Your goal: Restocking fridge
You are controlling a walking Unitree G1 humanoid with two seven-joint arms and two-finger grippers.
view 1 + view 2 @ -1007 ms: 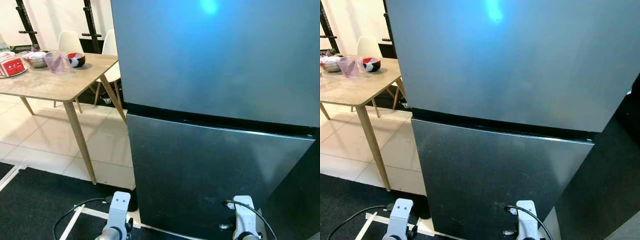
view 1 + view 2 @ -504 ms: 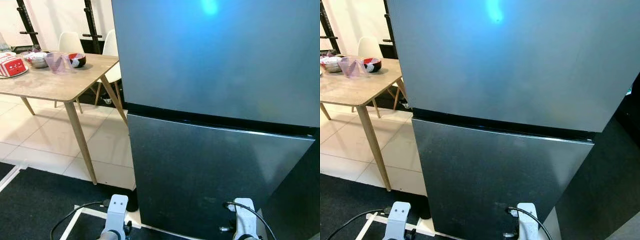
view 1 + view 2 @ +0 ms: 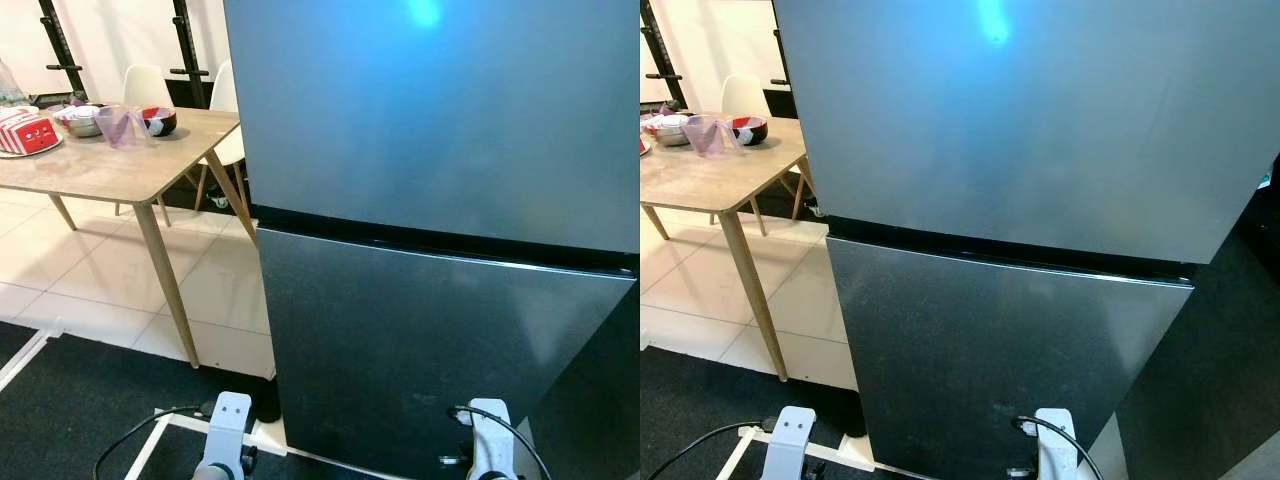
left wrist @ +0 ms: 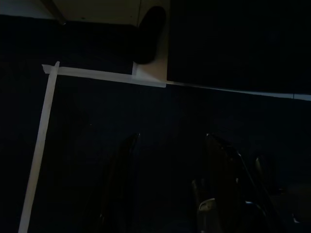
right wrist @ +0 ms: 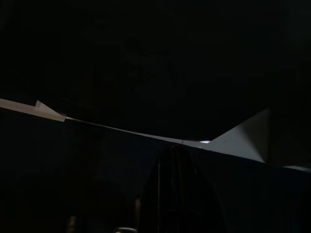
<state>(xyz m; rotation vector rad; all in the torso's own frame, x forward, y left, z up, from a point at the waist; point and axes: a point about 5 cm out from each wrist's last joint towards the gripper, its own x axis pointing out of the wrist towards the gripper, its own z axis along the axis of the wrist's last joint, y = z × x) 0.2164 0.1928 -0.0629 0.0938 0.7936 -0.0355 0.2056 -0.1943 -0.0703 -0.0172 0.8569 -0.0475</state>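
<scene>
A: Fridge (image 3: 430, 200) position?

B: Directly ahead and above both low-hanging arms, both doors closed; lower door (image 3: 430, 350) seam runs horizontally.

A: End effectors?

B: Left end effector (image 4: 170, 194) fingers parted, empty. Right end effector (image 5: 177, 194): cannot tell, too dark. Neither arm clearly nearer.

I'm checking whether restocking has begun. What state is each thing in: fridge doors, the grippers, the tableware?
Upper fridge door: shut.
Lower fridge door: shut.
Left gripper: open, empty, hanging low over the dark mat.
Right gripper: low by the fridge base, too dark to judge.
Clear cup: upright on the table.
Red-and-black bowl: upright on the table.
</scene>
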